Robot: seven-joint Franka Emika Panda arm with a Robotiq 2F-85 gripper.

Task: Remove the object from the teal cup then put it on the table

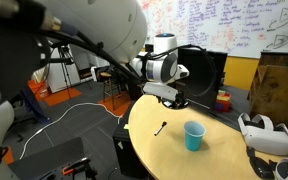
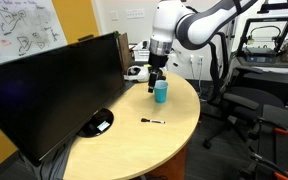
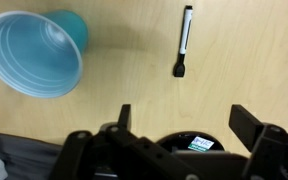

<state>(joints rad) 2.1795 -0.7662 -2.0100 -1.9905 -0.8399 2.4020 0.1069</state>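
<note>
The thin black-and-white stick-like object point(image 3: 184, 40) lies flat on the light-yellow table point(image 3: 134, 70), apart from the teal cup point(image 3: 36, 52). The cup stands upright and looks empty in the wrist view. In both exterior views the object point(image 1: 161, 127) point(image 2: 152, 121) lies on the table point(image 1: 214, 160) point(image 2: 134, 145) a short way from the cup point(image 1: 193, 136) point(image 2: 161, 92). My gripper point(image 3: 184, 120) point(image 1: 174, 100) point(image 2: 157, 78) is open and empty, raised above the table, with bare wood between its fingers.
A large black monitor point(image 2: 54, 85) stands along the table's side. Its black round stand base lies on the table. A white VR headset point(image 1: 264, 135) sits at the table's edge. Office chairs point(image 2: 254, 100) stand beside the table.
</note>
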